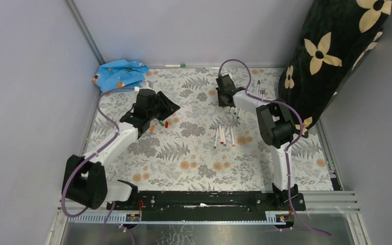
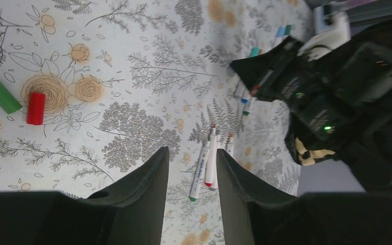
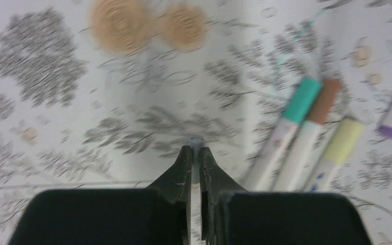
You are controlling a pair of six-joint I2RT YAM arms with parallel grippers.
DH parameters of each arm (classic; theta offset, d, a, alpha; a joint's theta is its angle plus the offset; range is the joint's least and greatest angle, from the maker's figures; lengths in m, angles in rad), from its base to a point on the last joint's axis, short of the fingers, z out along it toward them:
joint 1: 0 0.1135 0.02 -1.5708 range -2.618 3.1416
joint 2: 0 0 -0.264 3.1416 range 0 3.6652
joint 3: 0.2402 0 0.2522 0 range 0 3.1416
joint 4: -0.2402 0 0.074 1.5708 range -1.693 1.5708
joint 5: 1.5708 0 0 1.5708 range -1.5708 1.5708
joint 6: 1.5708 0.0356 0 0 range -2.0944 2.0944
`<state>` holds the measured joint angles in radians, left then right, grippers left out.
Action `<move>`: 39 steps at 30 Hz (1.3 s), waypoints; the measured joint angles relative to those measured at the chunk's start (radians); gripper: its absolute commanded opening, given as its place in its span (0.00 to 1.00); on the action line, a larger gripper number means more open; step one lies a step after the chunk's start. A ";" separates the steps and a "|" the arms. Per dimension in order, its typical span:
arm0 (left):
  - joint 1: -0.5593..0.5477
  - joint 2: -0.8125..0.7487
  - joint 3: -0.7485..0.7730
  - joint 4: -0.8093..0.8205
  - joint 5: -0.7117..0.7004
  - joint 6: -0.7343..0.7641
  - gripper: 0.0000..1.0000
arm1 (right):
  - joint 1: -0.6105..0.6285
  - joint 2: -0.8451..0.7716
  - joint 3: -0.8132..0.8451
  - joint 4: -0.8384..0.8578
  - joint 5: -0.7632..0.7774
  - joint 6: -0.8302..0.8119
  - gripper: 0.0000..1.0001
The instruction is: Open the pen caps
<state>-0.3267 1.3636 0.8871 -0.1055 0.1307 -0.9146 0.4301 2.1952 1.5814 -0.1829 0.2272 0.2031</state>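
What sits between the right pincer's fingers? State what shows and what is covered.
A small pale grey end pokes out between the almost closed fingertips of the right pincer. The fingers cover the rest, so whether it is a pen cannot be told.

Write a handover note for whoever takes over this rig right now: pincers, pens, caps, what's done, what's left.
Left pincer: open, holding nothing.
Right pincer: closed on a thin pale thing, likely a pen; cannot confirm.
Done: four pens lie together mid-scene and look uncapped. A loose green cap and red cap lie near the left pincer.
Left: capped pens beside the right pincer, with teal, brown, yellow and purple caps on.
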 measured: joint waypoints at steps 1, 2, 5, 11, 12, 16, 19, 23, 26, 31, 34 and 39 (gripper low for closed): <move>0.000 -0.027 -0.003 -0.006 -0.004 0.000 0.45 | 0.018 -0.004 -0.006 0.000 0.002 0.002 0.00; 0.000 -0.055 -0.004 -0.014 -0.009 0.000 0.45 | 0.038 -0.008 -0.010 -0.002 0.004 0.005 0.00; 0.000 -0.138 -0.014 -0.035 -0.025 0.000 0.46 | 0.114 -0.013 -0.012 -0.016 0.019 0.021 0.00; 0.000 -0.294 -0.037 -0.095 -0.050 -0.011 0.46 | 0.297 -0.013 0.013 -0.072 0.036 0.071 0.00; 0.000 -0.321 -0.040 -0.105 -0.052 -0.015 0.46 | 0.328 -0.010 0.029 -0.092 0.044 0.082 0.00; 0.000 -0.411 -0.049 -0.132 -0.061 -0.033 0.46 | 0.425 0.032 0.138 -0.150 0.051 0.116 0.00; 0.000 -0.462 -0.049 -0.145 -0.066 -0.042 0.46 | 0.477 0.084 0.225 -0.184 0.053 0.137 0.00; 0.000 -0.505 -0.049 -0.164 -0.071 -0.050 0.46 | 0.509 0.151 0.328 -0.238 0.055 0.158 0.01; 0.000 -0.518 -0.049 -0.177 -0.074 -0.053 0.46 | 0.515 0.188 0.375 -0.261 0.060 0.166 0.02; 0.000 -0.519 -0.049 -0.198 -0.086 -0.053 0.46 | 0.516 0.196 0.384 -0.268 0.071 0.167 0.23; 0.000 -0.520 -0.048 -0.199 -0.090 -0.053 0.46 | 0.516 0.191 0.371 -0.256 0.081 0.159 0.36; 0.000 -0.520 -0.032 -0.208 -0.096 -0.052 0.48 | 0.511 0.162 0.364 -0.253 0.119 0.136 0.48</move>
<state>-0.3267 0.8433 0.8551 -0.3130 0.0345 -0.9665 0.9413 2.3569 1.9457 -0.4355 0.3462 0.3393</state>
